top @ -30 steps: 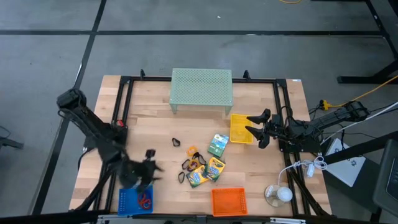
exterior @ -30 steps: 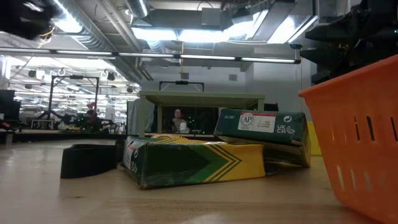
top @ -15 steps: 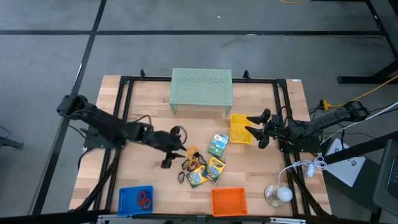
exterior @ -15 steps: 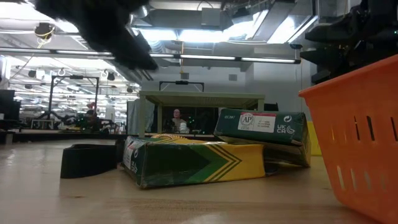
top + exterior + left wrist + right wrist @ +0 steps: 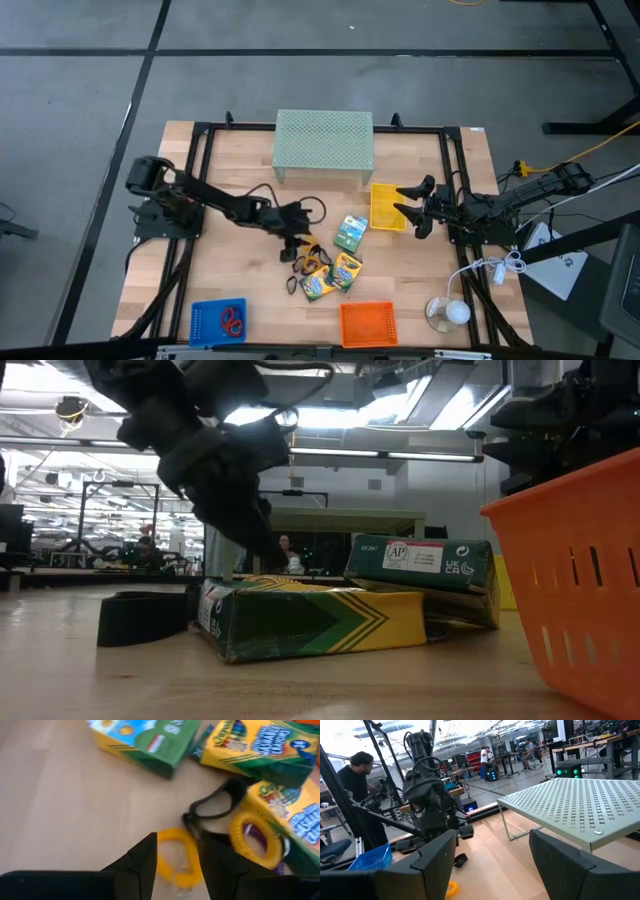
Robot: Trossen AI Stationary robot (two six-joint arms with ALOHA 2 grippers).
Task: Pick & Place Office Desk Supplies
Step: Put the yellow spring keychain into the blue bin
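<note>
The supplies lie in a loose pile at mid-table. It holds three green-and-yellow crayon boxes (image 5: 350, 232) (image 5: 346, 270) (image 5: 316, 285), black clips (image 5: 296, 265), a yellow ring over a purple one (image 5: 252, 837), and another yellow ring (image 5: 175, 857) flat on the wood. My left gripper (image 5: 298, 238) hovers open at the pile's left edge, slanting down. In the left wrist view its two fingers (image 5: 145, 865) stand on either side of the flat yellow ring, which they do not visibly touch. My right gripper (image 5: 412, 205) waits open at the table's right side.
A pale green mesh riser (image 5: 324, 142) stands at the far middle. A yellow bin (image 5: 388, 206) sits next to my right gripper. An orange basket (image 5: 367, 322) and a blue basket (image 5: 218, 320) holding a red item sit at the near edge. A person shows beyond the table (image 5: 355, 775).
My left gripper has swung from above the blue basket at the near left toward the table's middle, going right and away from the near edge while sinking toward the pile. It now hangs over the flat yellow ring, its fingers as far apart as before. None of the supplies has moved.
</note>
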